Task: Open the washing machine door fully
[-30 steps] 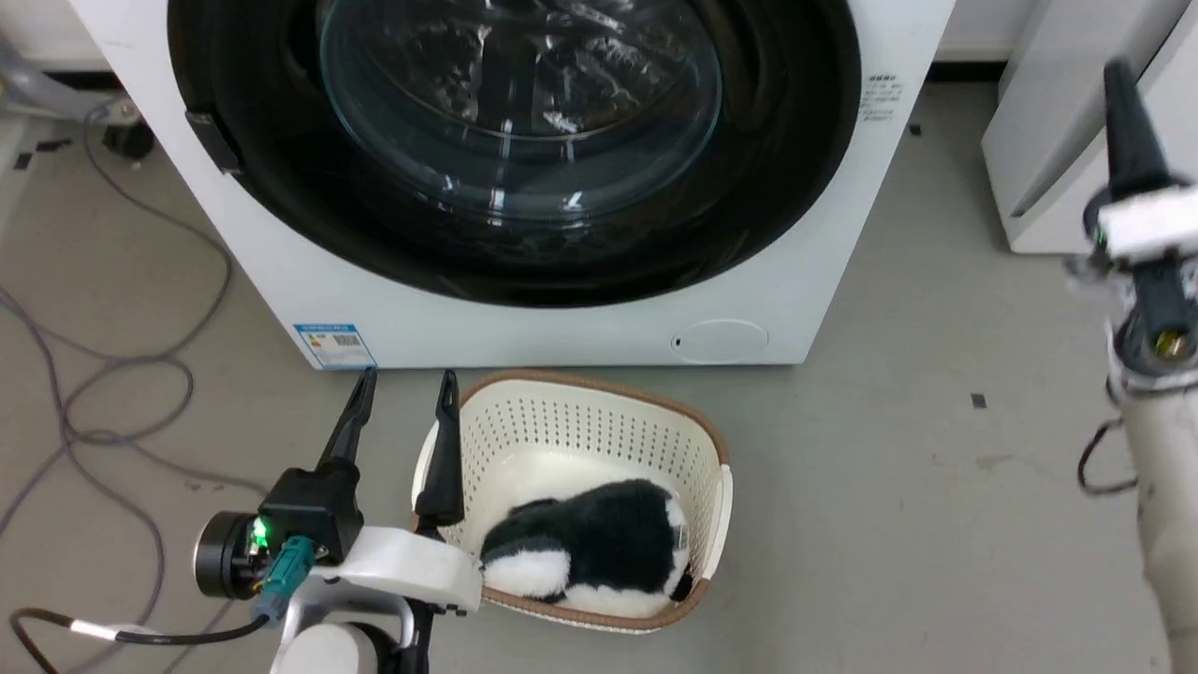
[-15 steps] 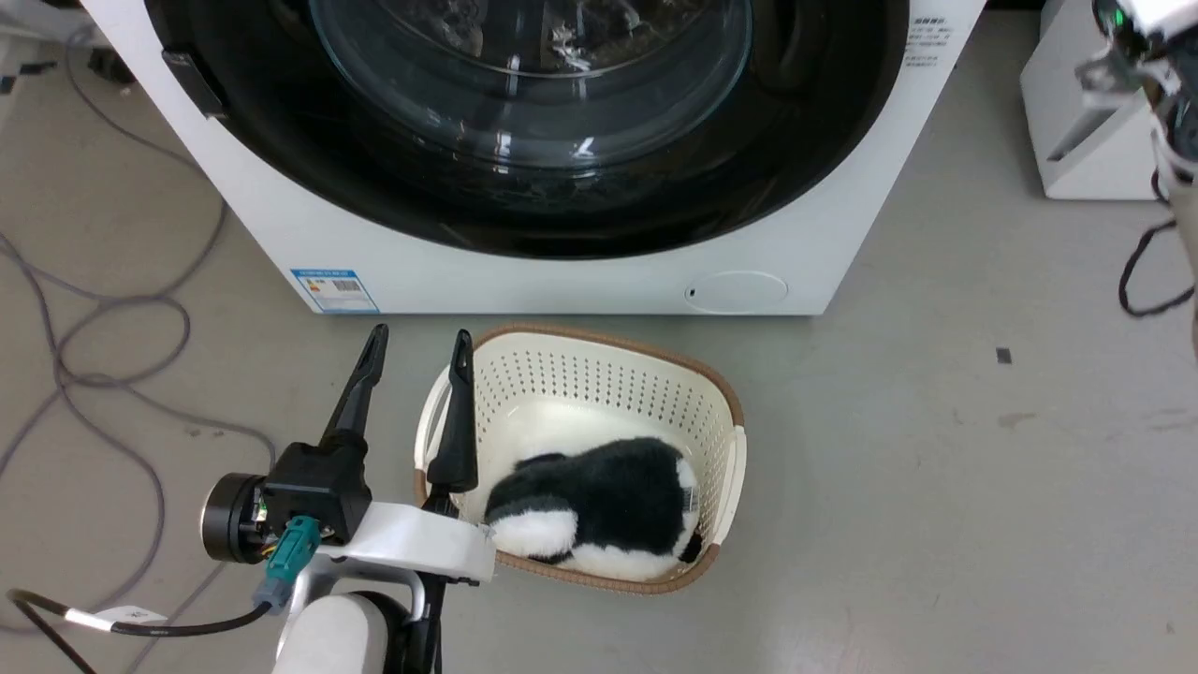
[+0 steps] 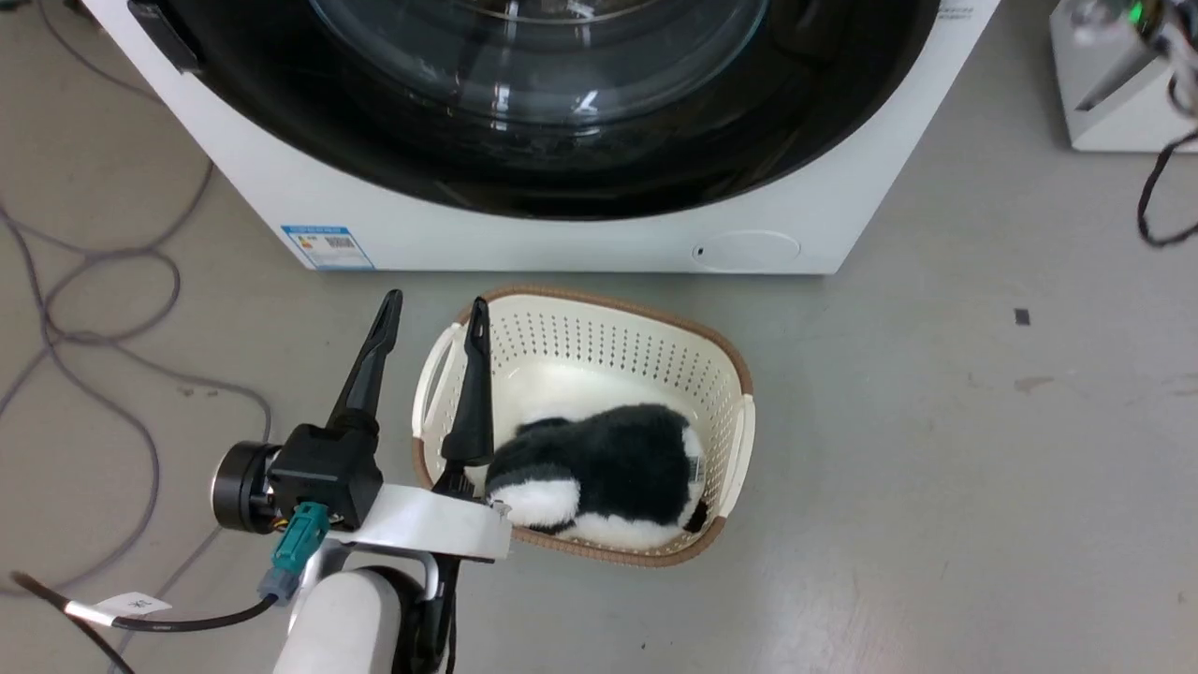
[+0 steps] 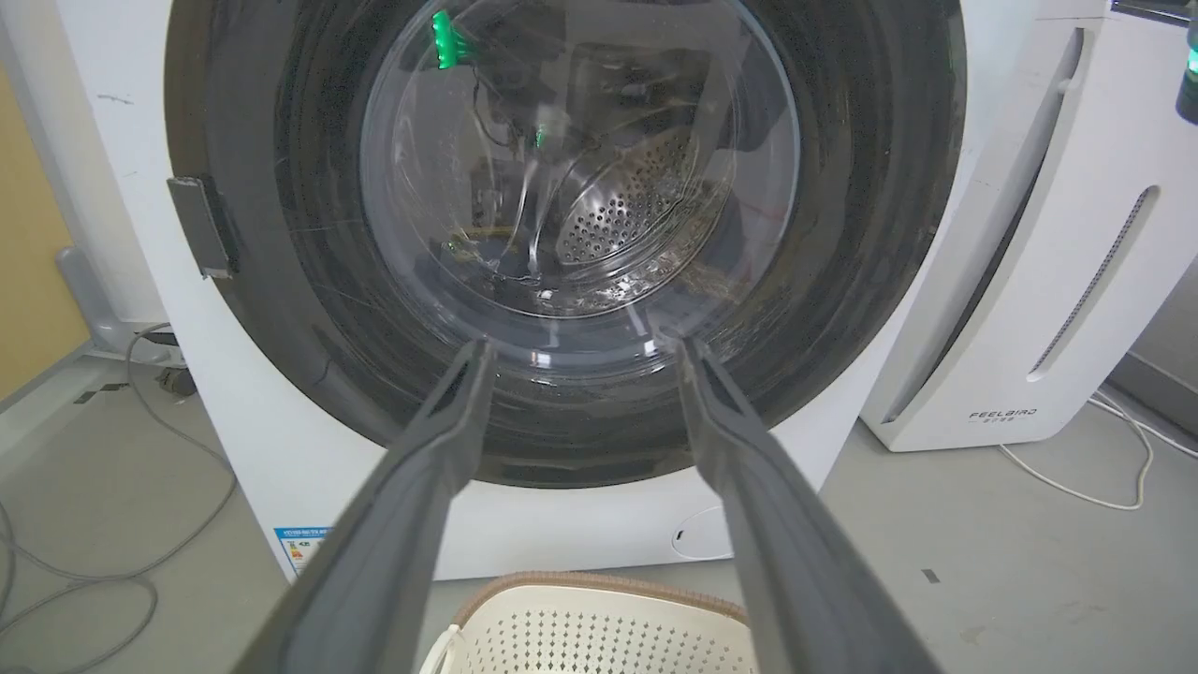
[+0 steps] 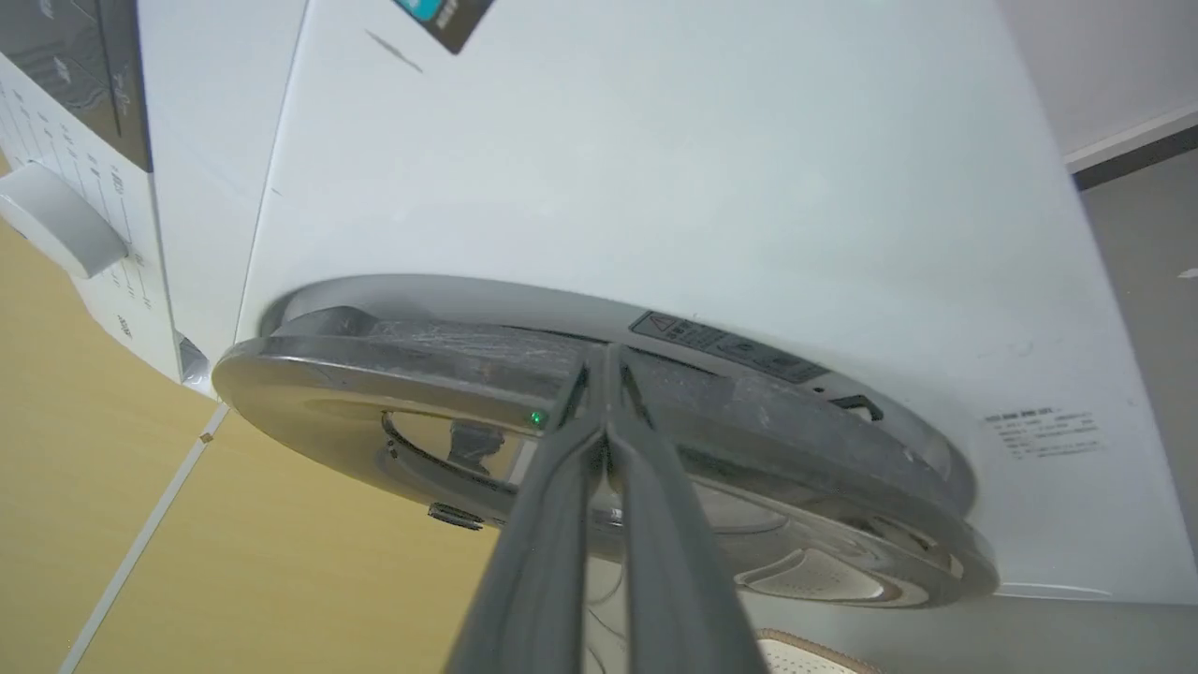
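The white washing machine [image 3: 580,248] stands at the top of the head view. Its glossy black washing machine door [image 3: 524,178] with the glass bowl faces me. In the left wrist view the door [image 4: 281,281] has its small tab [image 4: 199,225] on the left. My left gripper [image 3: 436,304] hangs open low in front of the machine, apart from it, fingers [image 4: 440,449] empty. In the right wrist view my right gripper [image 5: 606,360] is shut, its tips at the door's rim [image 5: 796,449] seen edge-on. I cannot tell if they touch.
A cream perforated basket [image 3: 721,374] holding a black-and-white plush toy [image 3: 599,463] sits on the floor just before the machine, beside my left fingers. Grey cables [image 3: 84,309] loop on the floor at the left. A white FEELBIRD appliance [image 4: 1029,281] stands right of the machine.
The head camera has tilted down, so the machine has slid up the picture. My right arm has moved out past the top right corner. The left gripper stays open by the basket.
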### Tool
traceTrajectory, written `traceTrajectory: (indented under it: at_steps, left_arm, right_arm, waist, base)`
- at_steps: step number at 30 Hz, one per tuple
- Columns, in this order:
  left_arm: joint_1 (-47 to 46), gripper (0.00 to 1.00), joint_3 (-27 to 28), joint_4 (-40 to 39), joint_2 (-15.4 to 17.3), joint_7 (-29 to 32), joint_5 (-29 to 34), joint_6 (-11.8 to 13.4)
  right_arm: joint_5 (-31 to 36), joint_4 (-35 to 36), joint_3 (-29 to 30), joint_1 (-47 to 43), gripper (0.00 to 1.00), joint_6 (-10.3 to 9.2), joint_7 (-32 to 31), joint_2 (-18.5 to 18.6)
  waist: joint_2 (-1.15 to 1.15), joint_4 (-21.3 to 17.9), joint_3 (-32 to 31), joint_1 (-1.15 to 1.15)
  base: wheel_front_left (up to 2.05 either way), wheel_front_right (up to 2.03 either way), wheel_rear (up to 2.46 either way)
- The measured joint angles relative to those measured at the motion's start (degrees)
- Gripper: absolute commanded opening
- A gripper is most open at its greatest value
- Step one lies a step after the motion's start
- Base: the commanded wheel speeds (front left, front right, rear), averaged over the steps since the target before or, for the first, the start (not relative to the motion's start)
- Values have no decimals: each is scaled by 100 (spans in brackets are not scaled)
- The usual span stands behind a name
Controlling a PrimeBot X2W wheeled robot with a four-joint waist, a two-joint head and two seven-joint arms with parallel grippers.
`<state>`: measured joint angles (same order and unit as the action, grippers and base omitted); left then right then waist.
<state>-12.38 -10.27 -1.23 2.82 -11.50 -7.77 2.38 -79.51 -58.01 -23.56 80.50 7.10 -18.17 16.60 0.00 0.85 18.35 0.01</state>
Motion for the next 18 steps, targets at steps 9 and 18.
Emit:
traceTrajectory:
  at_steps: [9, 18]
  left_arm:
    - [-199, 100, -132, -35, -2, -111, -107, 58]
    - [-345, 100, -226, -46, -2, -219, -201, 123]
  right_arm:
    - [-530, -526, -642, 846, 0, 1, -410, -3]
    - [-962, -1054, -1357, 1649, 0, 1, -1202, -52]
  waist:
    - [0, 49, 324, 0]
    - [0, 71, 590, 0]
  base:
    - [0, 0, 0]
    - [0, 0, 0]
